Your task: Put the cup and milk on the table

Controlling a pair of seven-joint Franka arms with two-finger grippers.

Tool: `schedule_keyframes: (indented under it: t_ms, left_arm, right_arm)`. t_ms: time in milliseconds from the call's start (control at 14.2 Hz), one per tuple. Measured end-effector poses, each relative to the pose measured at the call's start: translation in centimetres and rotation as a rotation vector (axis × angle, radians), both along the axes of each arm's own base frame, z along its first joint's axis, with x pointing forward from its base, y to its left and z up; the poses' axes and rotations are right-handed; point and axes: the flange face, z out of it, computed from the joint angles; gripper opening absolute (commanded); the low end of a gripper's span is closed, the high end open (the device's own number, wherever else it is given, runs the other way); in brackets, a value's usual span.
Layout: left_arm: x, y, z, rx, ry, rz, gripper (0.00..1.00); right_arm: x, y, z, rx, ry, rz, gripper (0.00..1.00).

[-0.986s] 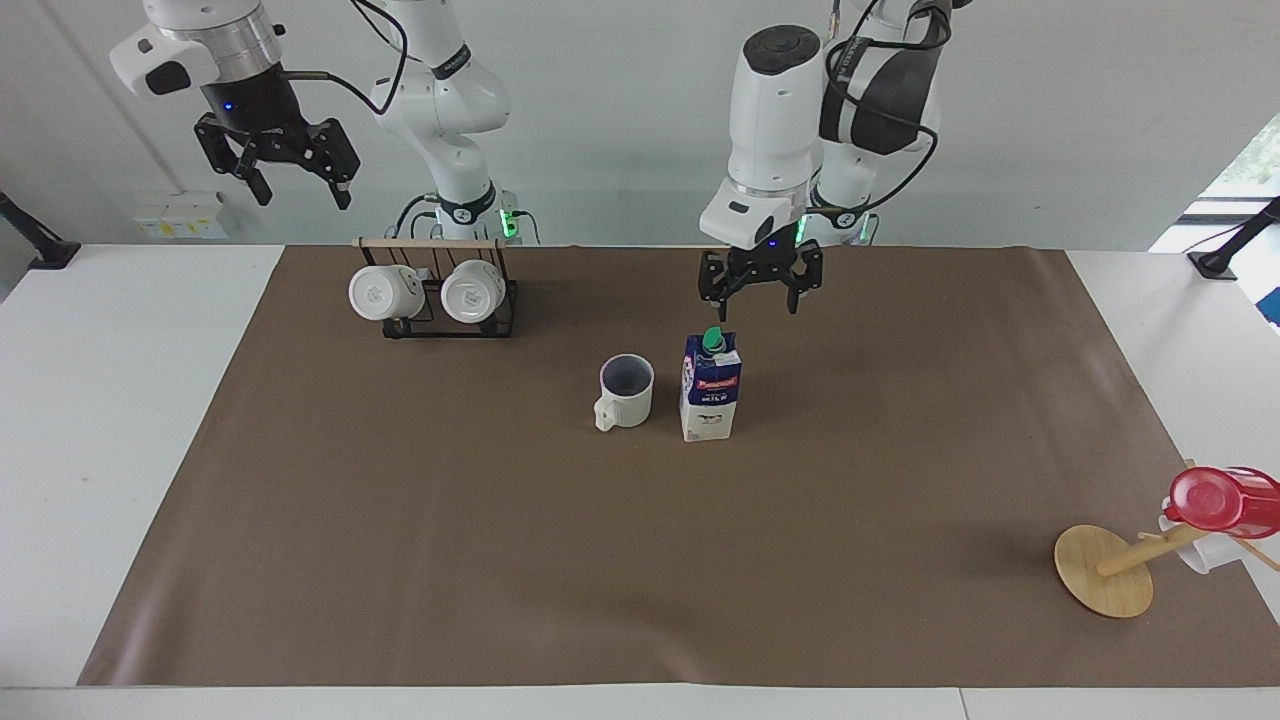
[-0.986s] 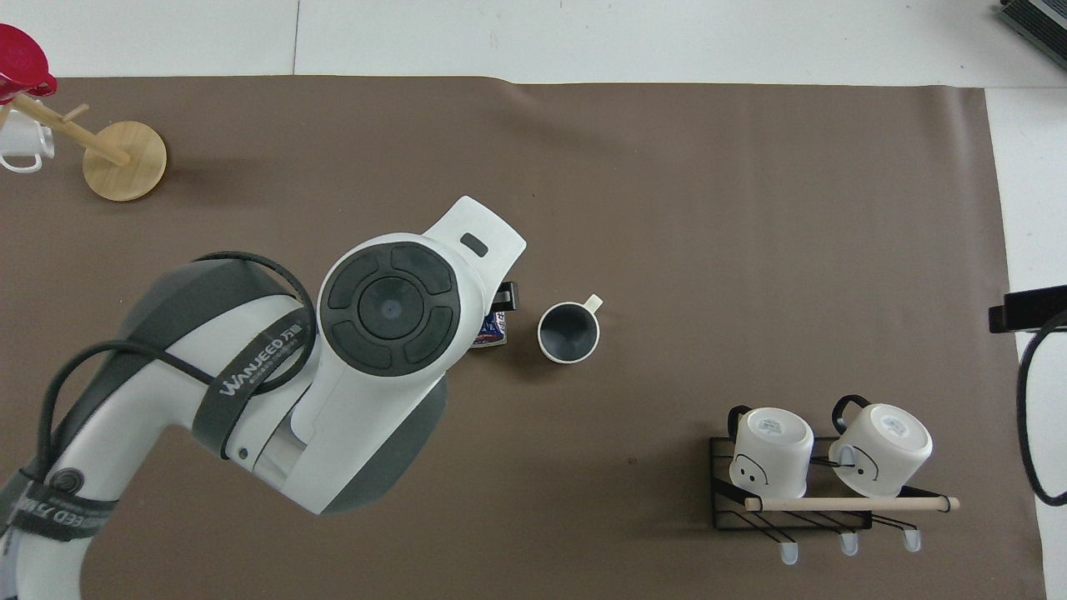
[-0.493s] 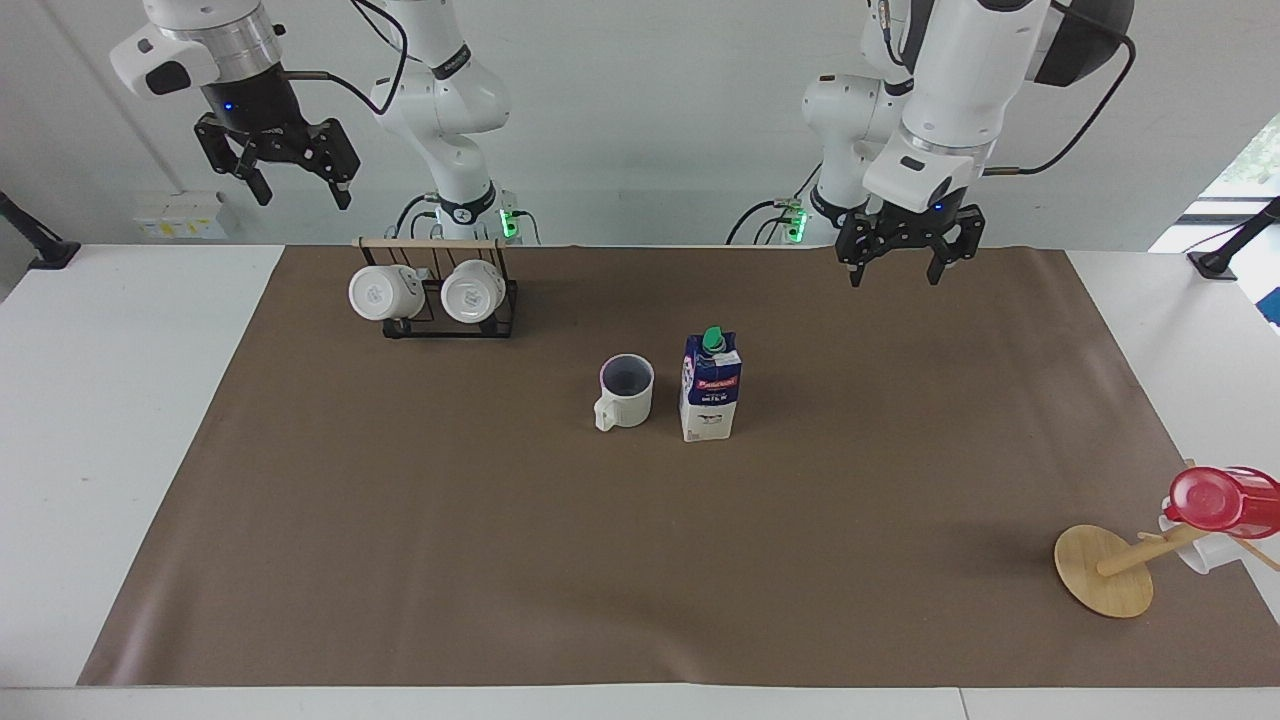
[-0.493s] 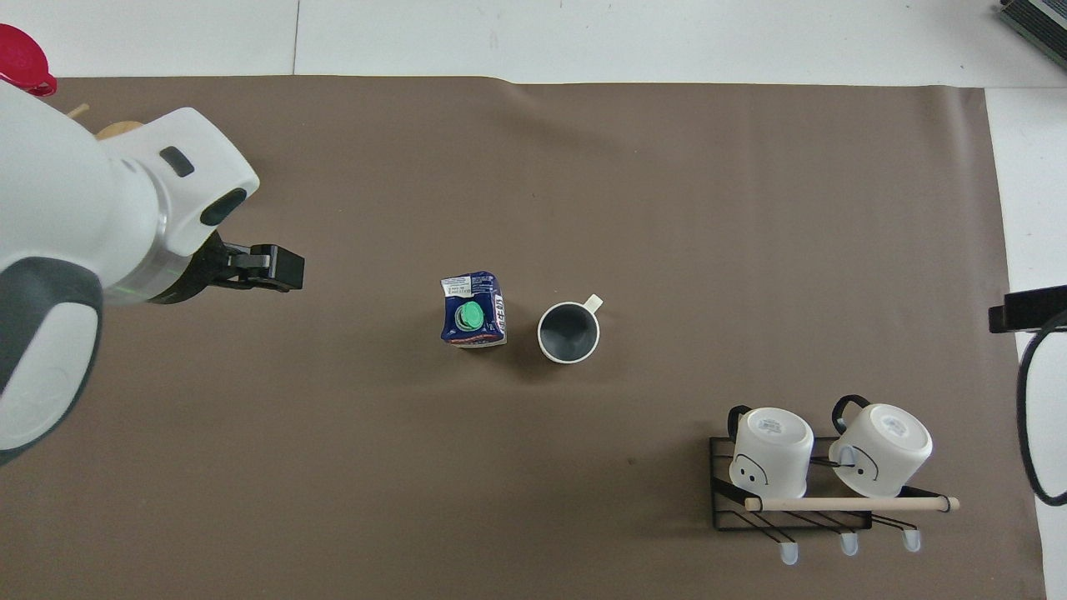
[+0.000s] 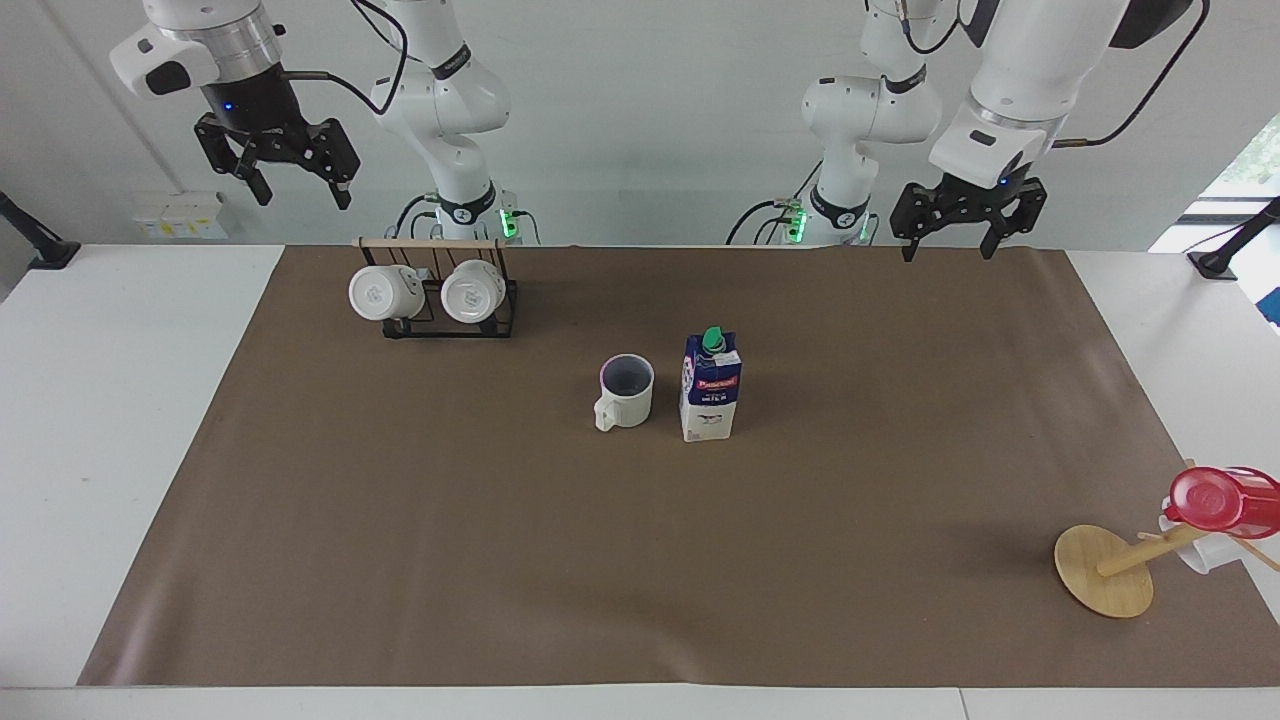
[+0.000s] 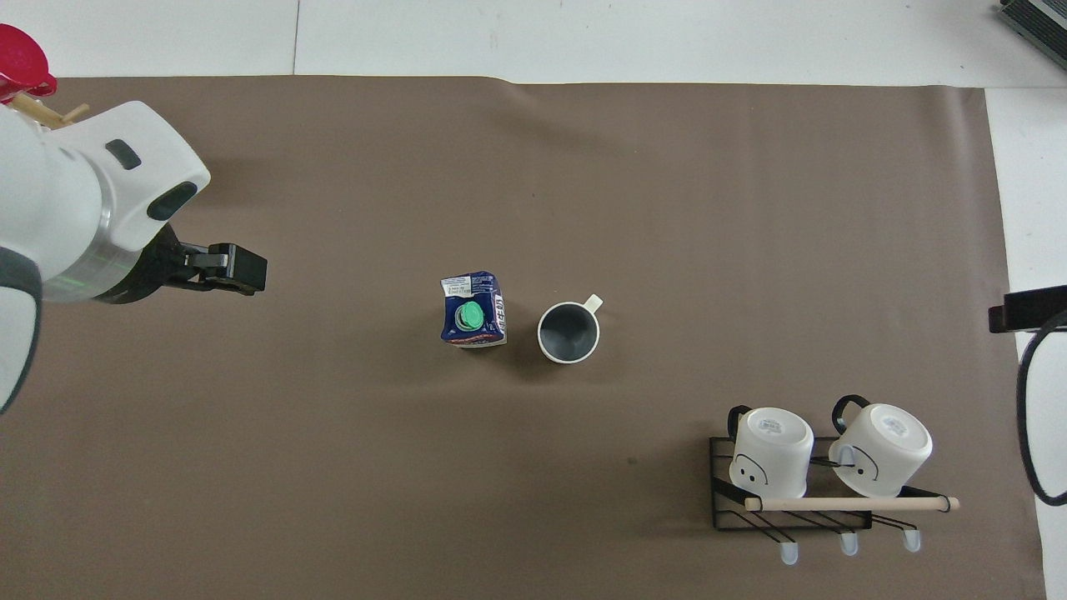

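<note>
While both arms hang raised over the table (image 5: pixel 130 420), their grippers hold nothing. At the right arm's end, the right gripper (image 5: pixel 295 190) is held high, over the white tabletop beside the brown sheet (image 5: pixel 640 560), with its fingers spread apart. At the left arm's end, the left gripper (image 5: pixel 948 243) hangs over the sheet, well in from the edge nearest the robots, its fingers likewise parted and pointing down. Just beneath the robots' bases, toward the right arm's end, a black wire rack (image 5: pixel 450 325) with a wooden rail carries two white mugs (image 5: pixel 385 292) lying on their sides. Farther from the robots, near the middle of the sheet, the milk (image 5: pixel 710 388) stands upright, green cap on top. Just beside it, on the side toward the right arm's end, the cup (image 5: pixel 626 392) sits upright with its dark inside showing and its handle turned away from the robots; a narrow gap separates the two. Farthest out, at the left arm's corner of the sheet, a wooden mug tree (image 5: pixel 1105 570) stands upright, a red cup (image 5: pixel 1220 500) and a white mug (image 5: pixel 1200 552) on its pegs.
</note>
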Motion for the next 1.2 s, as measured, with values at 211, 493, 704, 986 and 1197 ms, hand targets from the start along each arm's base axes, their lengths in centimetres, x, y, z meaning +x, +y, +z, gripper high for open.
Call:
schedule_keyframes:
  t_ms: [211,493,704,986,1197]
  left_arm:
    - [0.4,3.8,0.2,-0.01,0.005,0.025,1.0]
    - [0.4,4.4,0.2,-0.017,0.012,0.036,1.0]
    - [0.4,4.2,0.2,-0.024,0.014,0.033,1.0]
    - [0.3,3.6,0.1,-0.089,0.026,0.031,1.0]
    - [0.1,4.0,0.3,-0.096,0.03,0.039,1.0]
  right_arm:
    - [0.0,0.0,0.0,0.0,0.0,-0.001,1.0]
    - [-0.1,-0.8,0.0,0.002,0.004,-0.015,1.0]
    - [-0.1,-0.8,-0.1,0.002,0.008,-0.015,1.0]
    - [0.4,-0.6,-1.1,0.022,0.049,-0.015,1.0]
    - [0.6,-0.8,-1.1,0.022,0.041,-0.017,1.0]
